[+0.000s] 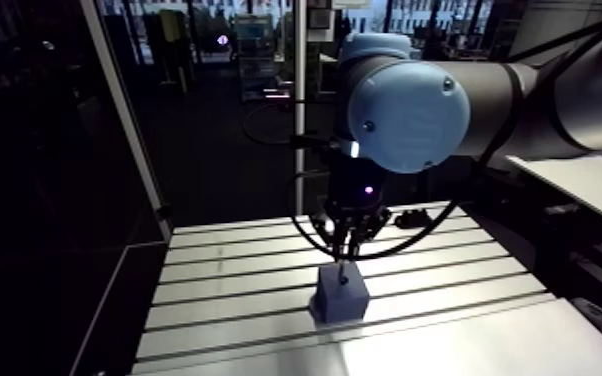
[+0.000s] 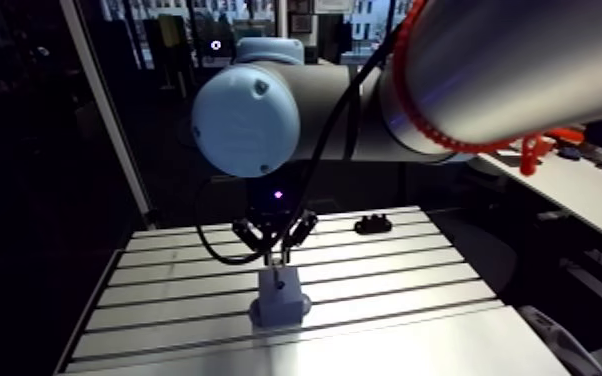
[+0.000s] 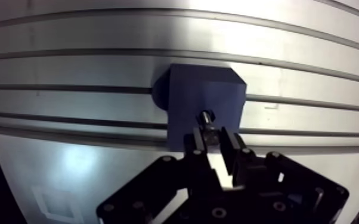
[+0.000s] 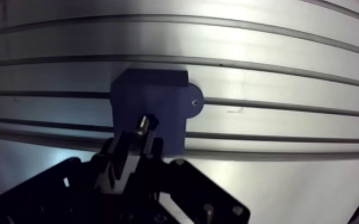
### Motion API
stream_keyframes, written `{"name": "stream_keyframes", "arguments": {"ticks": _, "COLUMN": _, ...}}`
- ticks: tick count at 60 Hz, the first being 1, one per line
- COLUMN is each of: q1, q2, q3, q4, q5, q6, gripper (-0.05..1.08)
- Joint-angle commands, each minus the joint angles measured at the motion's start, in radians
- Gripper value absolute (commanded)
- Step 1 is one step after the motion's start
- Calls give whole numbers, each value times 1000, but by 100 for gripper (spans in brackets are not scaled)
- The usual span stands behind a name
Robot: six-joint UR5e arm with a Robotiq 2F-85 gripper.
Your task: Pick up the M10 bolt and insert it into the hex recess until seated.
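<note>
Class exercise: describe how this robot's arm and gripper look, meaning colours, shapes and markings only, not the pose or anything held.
The arm is thick, smooth grey tubing with round light-blue joint caps dotted with small screws. A small violet light glows on the dark wrist. The gripper is black: angular linkage bars with round pins, ending in two narrow fingers.
</note>
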State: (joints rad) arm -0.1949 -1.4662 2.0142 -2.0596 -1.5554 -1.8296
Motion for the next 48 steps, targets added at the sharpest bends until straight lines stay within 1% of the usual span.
{"name": "stream_keyframes", "arguments": {"ticks": 1, "q1": 0, "q2": 5, "q3": 1, "q4": -4, "q5": -1, "q6": 0, "gripper": 104}}
{"name": "stream_keyframes", "arguments": {"ticks": 48, "q1": -1, "q2": 5, "q3": 5, "q4": -4, "q5": -4, "q6": -3, "gripper": 104}}
